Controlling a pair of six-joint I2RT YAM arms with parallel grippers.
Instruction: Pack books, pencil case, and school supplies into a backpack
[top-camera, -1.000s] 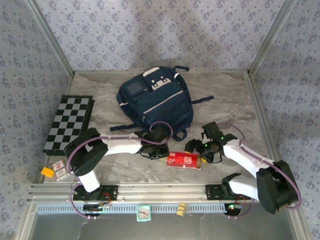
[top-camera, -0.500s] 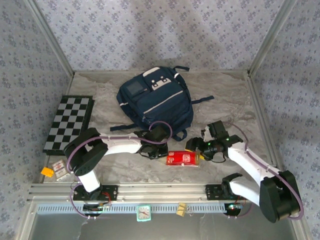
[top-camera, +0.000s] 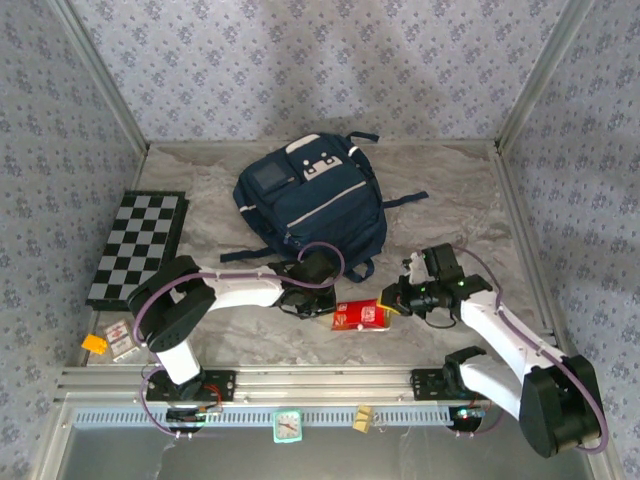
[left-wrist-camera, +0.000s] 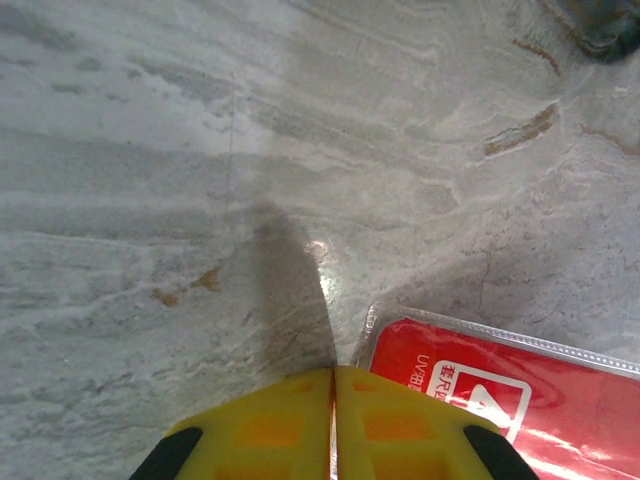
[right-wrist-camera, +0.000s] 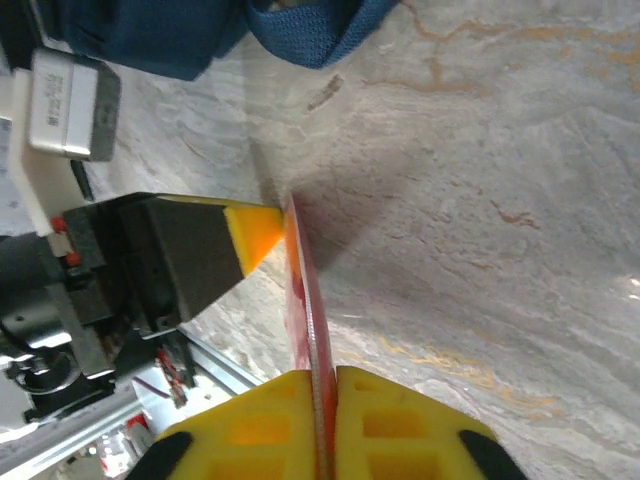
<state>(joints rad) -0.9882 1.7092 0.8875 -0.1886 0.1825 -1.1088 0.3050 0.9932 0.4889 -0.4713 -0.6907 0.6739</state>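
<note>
The navy backpack (top-camera: 312, 205) lies flat at the middle back of the table, and its strap shows in the right wrist view (right-wrist-camera: 320, 30). In front of it is the school supplies box (top-camera: 362, 315), red and thin. My right gripper (top-camera: 393, 303) is shut on its right end; in the wrist view the box (right-wrist-camera: 300, 290) runs edge-on out of the closed gripper (right-wrist-camera: 322, 375). My left gripper (top-camera: 322, 306) is shut with nothing in it, its tips (left-wrist-camera: 333, 372) right at the box's left end (left-wrist-camera: 500, 400). The books and the pencil case are out of view.
A black-and-white chessboard (top-camera: 137, 248) lies along the left edge. Small cards and an orange piece (top-camera: 112, 341) sit at the near left corner. A small clock (top-camera: 288, 424) rests on the front rail. Backpack straps (top-camera: 405, 200) trail to the right.
My right gripper drew slightly to the right and shut on the red box's right end, which is now tipped up on edge. The left arm has stayed put.
</note>
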